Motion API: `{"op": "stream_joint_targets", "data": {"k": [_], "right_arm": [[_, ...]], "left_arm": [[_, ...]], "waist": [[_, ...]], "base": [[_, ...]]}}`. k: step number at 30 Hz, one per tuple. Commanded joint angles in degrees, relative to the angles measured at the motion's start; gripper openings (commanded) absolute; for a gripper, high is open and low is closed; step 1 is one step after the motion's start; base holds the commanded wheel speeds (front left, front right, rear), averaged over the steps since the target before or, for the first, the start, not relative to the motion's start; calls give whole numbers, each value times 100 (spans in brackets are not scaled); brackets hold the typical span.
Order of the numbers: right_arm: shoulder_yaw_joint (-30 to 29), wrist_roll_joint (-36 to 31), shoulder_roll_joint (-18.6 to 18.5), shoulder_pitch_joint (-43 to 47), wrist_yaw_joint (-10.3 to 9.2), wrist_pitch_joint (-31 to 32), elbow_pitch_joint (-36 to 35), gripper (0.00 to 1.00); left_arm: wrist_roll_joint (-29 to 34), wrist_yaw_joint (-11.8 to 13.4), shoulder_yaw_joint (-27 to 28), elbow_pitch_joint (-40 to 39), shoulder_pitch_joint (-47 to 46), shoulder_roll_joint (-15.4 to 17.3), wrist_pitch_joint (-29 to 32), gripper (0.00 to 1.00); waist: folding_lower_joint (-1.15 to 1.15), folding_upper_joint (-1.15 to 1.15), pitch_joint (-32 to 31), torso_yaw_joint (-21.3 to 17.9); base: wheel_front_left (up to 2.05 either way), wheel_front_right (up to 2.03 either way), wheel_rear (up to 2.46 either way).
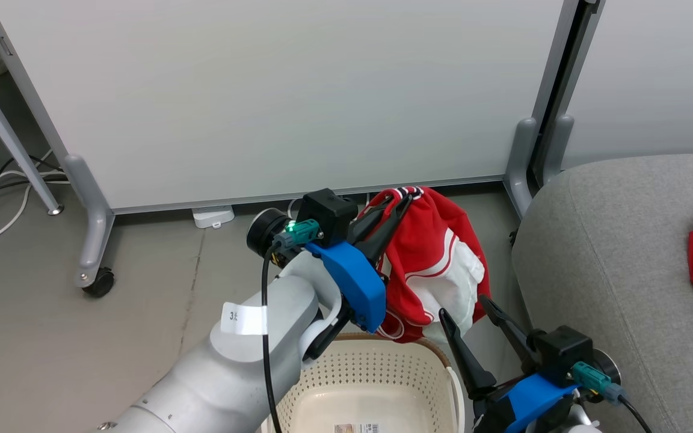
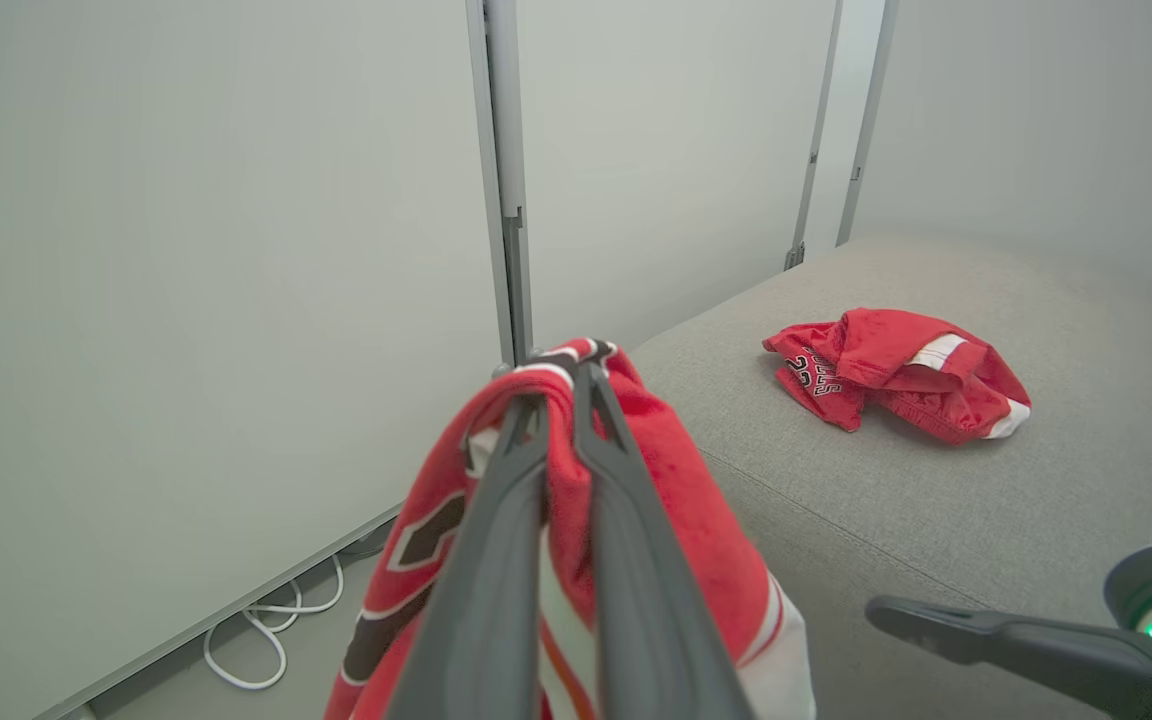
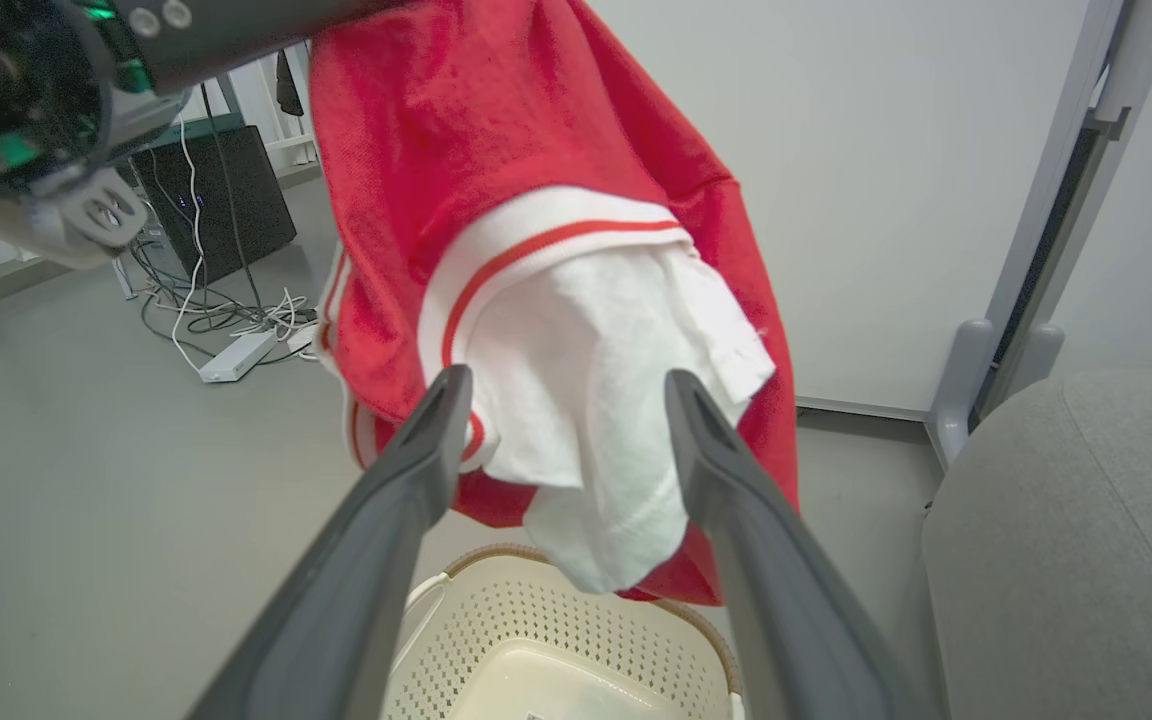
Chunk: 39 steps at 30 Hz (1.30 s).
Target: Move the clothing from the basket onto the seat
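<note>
Head view puts your left pincer [image 1: 403, 201] above the far rim of the basket [image 1: 376, 367], fingers pressed together on the waistband of the red shorts [image 1: 437, 258]. The shorts hang free from that grip, and their lower edge drops to about the basket's brown woven rim. A white pocket lining spills out on the side facing your right pincer [image 1: 464, 307]. That one sits low beside the basket with its fingers spread wide and nothing held.

Right wrist view has the white lining showing between the right pincer's [image 3: 566, 380] two parted fingers, with the basket [image 3: 556, 620] below. You cannot tell from here whether either finger touches the cloth.

Left wrist view confirms the clamp: the left pincer [image 2: 561, 385] has only a thin fold of red fabric between its fingers. Beyond it, the red jersey [image 2: 896, 370] lies crumpled on the grey seat [image 2: 1036, 500], well apart from the shorts. The seat stands just to the right of the basket, on the grey floor [image 1: 52, 349] in front of a white partition panel [image 1: 274, 90].
</note>
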Motion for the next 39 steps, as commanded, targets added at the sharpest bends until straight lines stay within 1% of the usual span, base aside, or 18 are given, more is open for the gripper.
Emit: {"op": "stream_joint_targets", "data": {"k": [1, 15, 25, 33, 39], "right_arm": [[3, 16, -3, -24, 1, 3, 16, 100], [-25, 37, -3, 56, 1, -23, 24, 100], [70, -26, -3, -268, 1, 56, 123, 100], [253, -152, -3, -874, 1, 217, 749, 100], [480, -50, -3, -1396, 1, 116, 1430, 100]], "left_arm": [[-32, -7, -8, 19, -87, -3, -29, 0], [-243, -7, -108, 64, -26, -41, -29, 0], [-293, -8, -189, 63, 18, -52, -29, 0], [-352, -8, -303, 72, -3, -57, -29, 0], [-401, -8, -383, 35, -16, -71, -29, 0]], "waist": [[0, -1, -2, -5], [0, -1, -2, -47], [0, -1, 49, -43], [0, -1, 64, -53], [0, -1, 49, -45]], "base": [[0, 0, 0], [0, 0, 0], [0, 0, 0], [0, 0, 0], [0, 0, 0]]}}
